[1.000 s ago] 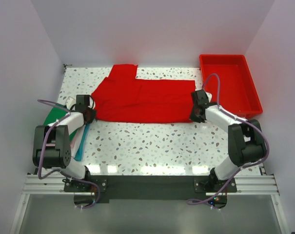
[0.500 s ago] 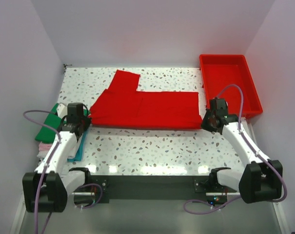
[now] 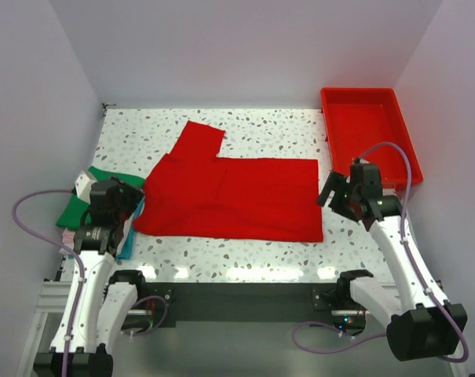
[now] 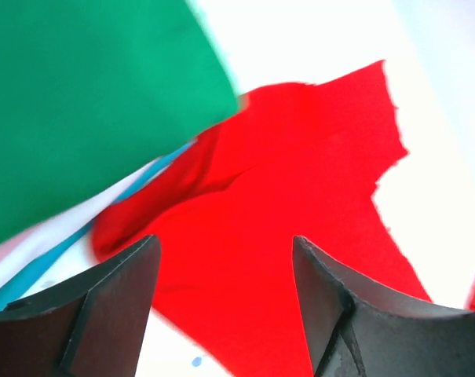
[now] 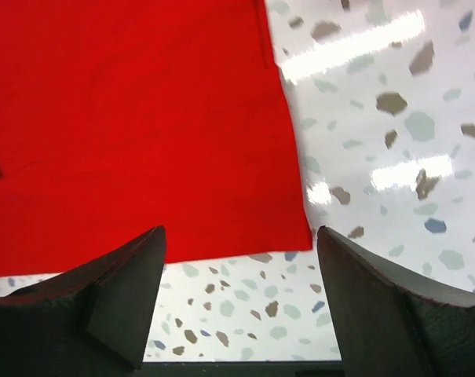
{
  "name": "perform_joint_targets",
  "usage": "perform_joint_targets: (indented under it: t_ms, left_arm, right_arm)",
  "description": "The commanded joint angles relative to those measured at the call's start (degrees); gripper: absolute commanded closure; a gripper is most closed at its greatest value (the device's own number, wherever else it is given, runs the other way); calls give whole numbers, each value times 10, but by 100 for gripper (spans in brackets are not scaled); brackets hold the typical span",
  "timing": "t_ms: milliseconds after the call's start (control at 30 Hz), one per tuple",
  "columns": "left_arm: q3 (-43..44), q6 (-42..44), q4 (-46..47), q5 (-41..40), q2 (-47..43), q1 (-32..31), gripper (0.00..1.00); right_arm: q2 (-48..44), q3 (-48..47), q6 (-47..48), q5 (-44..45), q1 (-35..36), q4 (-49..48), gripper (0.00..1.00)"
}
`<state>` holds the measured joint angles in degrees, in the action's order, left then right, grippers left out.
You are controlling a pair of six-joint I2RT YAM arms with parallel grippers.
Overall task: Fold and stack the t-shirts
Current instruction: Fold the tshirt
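Note:
A bright red t-shirt (image 3: pixel 229 196) lies spread flat across the middle of the table, one sleeve pointing to the far side. My left gripper (image 3: pixel 133 204) hovers open at its left edge, nothing between the jaws; the wrist view shows the red t-shirt (image 4: pixel 300 196) below the left gripper (image 4: pixel 225 259). My right gripper (image 3: pixel 332 196) stands open just past the shirt's right edge, and in its wrist view the red t-shirt (image 5: pixel 135 118) has its near corner lying ahead of the right gripper (image 5: pixel 241 243). A green t-shirt (image 3: pixel 84 198) tops a folded pile at the far left.
A rigid red tray (image 3: pixel 370 137) sits at the back right corner. Under the green t-shirt (image 4: pixel 88 94) pale pink and teal (image 3: pixel 128 242) edges stick out, right beside my left arm. Speckled table (image 5: pixel 378 157) shows to the right of the red shirt.
Both grippers were shut on the red shirt's side edges and dragged it toward the near edge. Now both have opened and let go, and the shirt lies flat.

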<state>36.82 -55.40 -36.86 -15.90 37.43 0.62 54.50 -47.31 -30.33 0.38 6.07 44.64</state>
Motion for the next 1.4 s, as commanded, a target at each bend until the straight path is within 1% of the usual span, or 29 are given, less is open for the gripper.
perform_joint_targets:
  t_ms: [0, 33, 67, 100, 133, 167, 200, 233, 267, 300, 333, 367, 400, 433, 467, 500, 533, 567, 600, 633, 667, 733, 900, 1033, 1067, 1133, 1267, 1300, 1367]
  left_arm:
    - [100, 67, 135, 46, 91, 0, 29]
    - [122, 76, 158, 73, 177, 0, 32]
    - [147, 85, 173, 72, 221, -1, 32]
    - [192, 112, 216, 66, 304, -16, 32]
    - [214, 128, 238, 68, 344, -22, 33]
    - [266, 143, 270, 74, 384, -30, 34]
    - [293, 179, 280, 76, 423, -38, 35]
    - [321, 202, 290, 77, 494, -47, 35]
    - [372, 228, 305, 82, 529, -64, 35]
    - [401, 273, 314, 84, 562, -72, 34]
    - [427, 293, 318, 81, 626, -80, 34]
    - [480, 308, 313, 81, 657, -88, 33]
    - [507, 328, 308, 85, 687, -90, 33]
    - [534, 337, 303, 88, 743, -90, 33]
    - [585, 344, 291, 87, 770, -90, 32]
    - [610, 356, 284, 86, 794, -90, 32]
    - [637, 361, 276, 81, 844, -90, 32]
    - [690, 369, 258, 82, 869, -90, 32]
    - [720, 380, 247, 82, 894, -91, 32]
    - [747, 385, 236, 71, 937, -91, 32]
    - [788, 392, 228, 69, 954, -91, 32]
    - [829, 412, 224, 68, 998, -91, 32]
    - [867, 427, 231, 93, 1066, -91, 34]
    - [874, 417, 225, 92, 1092, -91, 38]
    - [874, 413, 225, 98, 1095, -91, 41]
    - [864, 405, 237, 94, 1096, -93, 43]
    - [867, 388, 236, 111, 1106, -97, 50]
    - [868, 385, 234, 116, 1108, -98, 58]
    - [862, 376, 237, 120, 1108, -98, 64]
  right_arm:
    - [53, -59, 21, -14, 8, -70, 19]
    - [81, -98, 26, -6, 21, -82, 19]
    - [140, -120, 32, 11, 25, -85, 20]
    - [168, -160, 43, 15, 33, -93, 21]
    - [193, -178, 47, 23, 37, -111, 21]
    - [243, -195, 50, 39, 37, -122, 22]
    - [264, -209, 58, 47, 37, -132, 22]
    - [290, -237, 61, 50, 37, -149, 22]
    - [311, -251, 64, 51, 37, -152, 23]
    - [353, -268, 72, 69, 37, -151, 23]
    - [369, -293, 76, 72, 36, -160, 23]
    - [384, -303, 80, 77, 36, -168, 23]
    - [413, -320, 84, 81, 35, -172, 23]
    - [424, -329, 85, 80, 35, -182, 24]
    - [438, -337, 85, 78, 35, -185, 25]
    - [449, -350, 87, 75, 36, -190, 26]
    - [468, -355, 87, 78, 36, -198, 27]
    - [477, -359, 87, 77, 35, -204, 28]
    - [484, -368, 87, 72, 35, -208, 28]
    - [499, -372, 87, 72, 35, -209, 29]
    - [504, -377, 86, 73, 35, -209, 31]
    - [514, -378, 87, 74, 35, -217, 31]
    - [519, -376, 95, 95, 35, -218, 32]
    - [516, -360, 94, 90, 36, -235, 32]
    - [514, -357, 93, 85, 35, -239, 33]
    - [515, -347, 92, 85, 34, -243, 33]
    - [516, -343, 96, 91, 35, -230, 33]
    - [518, -343, 97, 95, 35, -229, 33]
    - [522, -346, 98, 95, 35, -222, 33]
